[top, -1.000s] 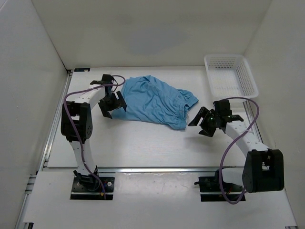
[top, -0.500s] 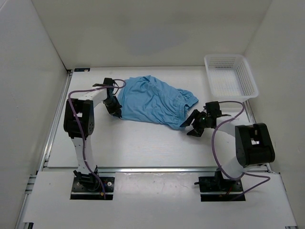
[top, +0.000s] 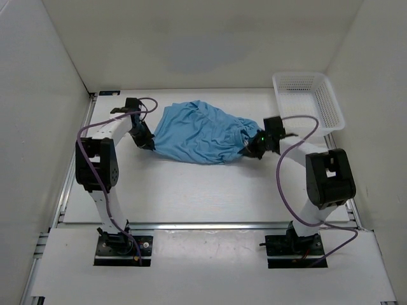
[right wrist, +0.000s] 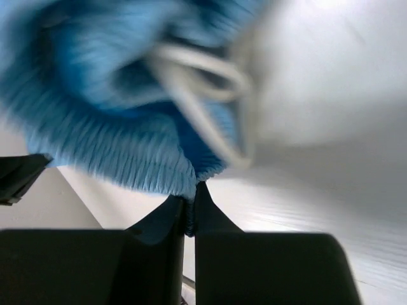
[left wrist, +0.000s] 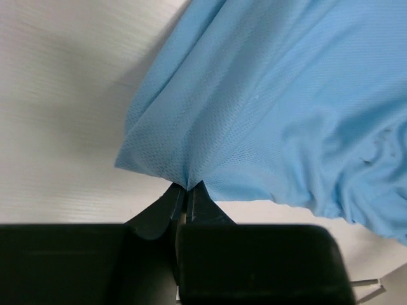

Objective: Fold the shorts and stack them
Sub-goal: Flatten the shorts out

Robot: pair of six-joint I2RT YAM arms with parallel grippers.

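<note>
The light blue shorts [top: 200, 133] lie crumpled across the middle of the table, slack between both arms. My left gripper [top: 149, 143] is shut on the fabric's left edge [left wrist: 184, 178], which puckers into the fingertips in the left wrist view. At the right end my right gripper [top: 249, 151] is shut on the gathered elastic waistband [right wrist: 159, 171]. The white drawstring [right wrist: 210, 101] loops blurred just above the jaws in the right wrist view.
A white mesh basket [top: 308, 101] stands at the back right corner of the table. White walls close in the table on the left, back and right. The arm bases sit at the near edge.
Both grippers closed in on the shorts and shut on them, the left on the left edge and the right on the waistband. The fabric has bunched up and lifted slightly between them.
</note>
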